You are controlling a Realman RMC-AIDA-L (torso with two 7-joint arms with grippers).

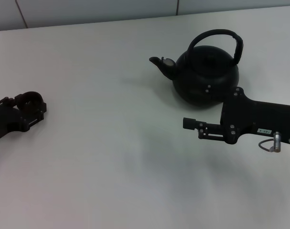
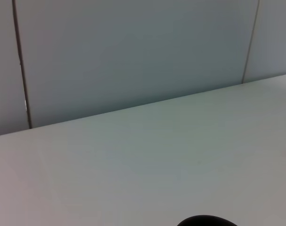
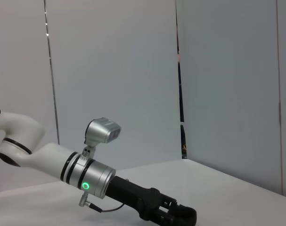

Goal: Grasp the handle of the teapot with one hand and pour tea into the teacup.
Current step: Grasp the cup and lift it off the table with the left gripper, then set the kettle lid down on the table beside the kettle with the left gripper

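Observation:
The matte-black teapot point(image 1: 207, 76) stands on the white table at the back right, its spout point(image 1: 160, 63) pointing left and its arched handle point(image 1: 216, 36) upright over the lid. My right gripper point(image 1: 188, 123) hovers just in front of the pot, pointing left, touching nothing. At the far left, my left gripper point(image 1: 34, 107) is closing on the small dark teacup point(image 1: 29, 99), low over the table. The cup's rim point(image 2: 206, 221) peeks in at the edge of the left wrist view. The right wrist view shows the left gripper point(image 3: 178, 217) from afar.
The white table point(image 1: 116, 157) stretches between the two arms. A pale panelled wall point(image 2: 133, 56) runs along its back edge. The left arm's silver wrist camera point(image 3: 101, 132) shows in the right wrist view.

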